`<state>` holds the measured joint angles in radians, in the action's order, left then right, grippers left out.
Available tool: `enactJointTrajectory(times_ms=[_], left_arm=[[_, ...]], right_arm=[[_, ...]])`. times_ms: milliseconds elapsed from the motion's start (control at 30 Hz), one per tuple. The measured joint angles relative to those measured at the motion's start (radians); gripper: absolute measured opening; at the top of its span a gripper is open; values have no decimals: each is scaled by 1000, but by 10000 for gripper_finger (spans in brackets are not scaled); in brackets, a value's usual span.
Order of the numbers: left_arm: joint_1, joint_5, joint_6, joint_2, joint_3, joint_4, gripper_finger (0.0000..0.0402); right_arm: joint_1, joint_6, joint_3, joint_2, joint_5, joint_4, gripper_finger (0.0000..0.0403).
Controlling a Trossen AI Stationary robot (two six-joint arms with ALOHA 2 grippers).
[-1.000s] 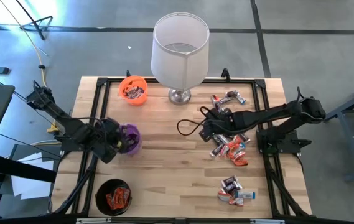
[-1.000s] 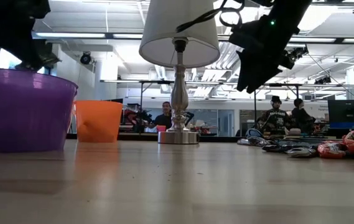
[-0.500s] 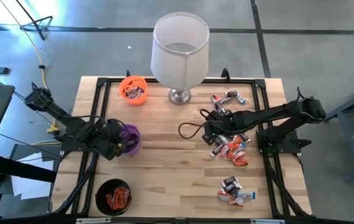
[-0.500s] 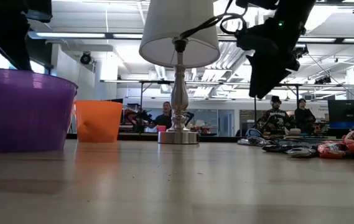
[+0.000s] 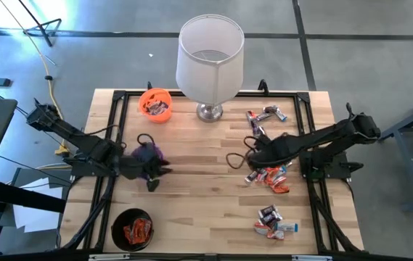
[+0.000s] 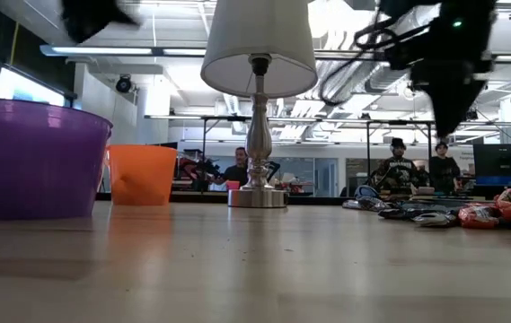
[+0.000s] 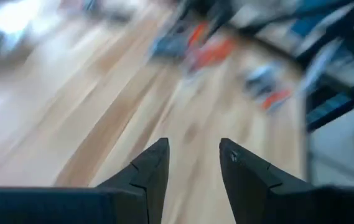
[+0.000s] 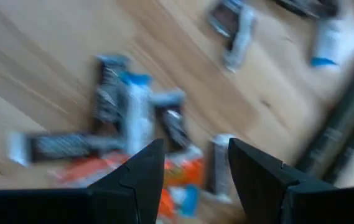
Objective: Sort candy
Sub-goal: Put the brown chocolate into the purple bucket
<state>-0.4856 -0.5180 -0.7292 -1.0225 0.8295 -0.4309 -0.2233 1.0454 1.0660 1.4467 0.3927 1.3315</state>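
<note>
Wrapped candy lies in three loose groups on the right of the wooden table: a far one (image 5: 266, 114), a middle heap (image 5: 270, 174) and a near one (image 5: 273, 222). My right gripper (image 5: 257, 156) hangs open just above the middle heap (image 8: 133, 118), its fingers pointing down and touching nothing. My left gripper (image 5: 152, 181) is open and has nothing between its fingers (image 7: 193, 158). It hangs high above the purple cup (image 5: 155, 154), its fingers reaching past the cup's right side. Brown-wrapped candy fills the orange cup (image 5: 155, 104). The black cup (image 5: 132, 228) holds orange-red candy.
A lamp with a white shade (image 5: 210, 58) stands on its metal foot at the table's far middle. A black frame (image 5: 119, 98) runs along the table's edges. Bare wood lies between the cups and the candy. People sit in the room beyond (image 6: 237, 168).
My left gripper has swung up over the purple cup toward the table's middle and near edge, and has tipped up toward level. My right gripper has gone toward the table's right edge over the middle candy heap and has tipped steeper, pointing down.
</note>
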Motion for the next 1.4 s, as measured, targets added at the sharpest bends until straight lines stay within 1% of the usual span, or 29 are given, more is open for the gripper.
enactJointTrajectory(times_ms=[67, 167, 300, 433, 467, 567, 600, 800, 933, 1100, 1200, 1400], left_arm=[[9, -1, 94, 0, 1, 127, 129], [16, -3, 173, 0, 1, 212, 129], [22, -21, 191, 0, 1, 214, 129], [22, -25, 192, 0, 1, 215, 129], [22, -25, 191, 0, 1, 218, 129], [22, -25, 192, 0, 1, 227, 129], [22, -25, 191, 0, 1, 226, 129], [21, -20, 192, 0, 1, 225, 129], [21, -16, 209, -1, 1, 224, 129], [21, -16, 227, -1, 1, 222, 129], [21, -16, 238, -1, 1, 220, 129], [21, -16, 261, -1, 1, 219, 129]], right_arm=[[-30, 38, -10, 0, 42, 54, 174], [-60, 55, -59, 0, 25, 66, 174], [-94, 110, -169, -4, -40, 66, 174], [-99, 180, -295, -64, -96, 46, 174], [-92, 180, -296, -75, -104, 48, 172], [-82, 159, -274, -148, -61, -8, 166], [-71, 155, -283, -168, -69, -3, 163], [-1, 136, -323, -324, -193, -7, 156], [51, 84, -323, -416, -233, -24, 156], [160, -8, -323, -509, -301, -63, 156], [240, -104, -323, -531, -350, -153, 156], [437, -334, -323, -498, -340, -357, 156]])
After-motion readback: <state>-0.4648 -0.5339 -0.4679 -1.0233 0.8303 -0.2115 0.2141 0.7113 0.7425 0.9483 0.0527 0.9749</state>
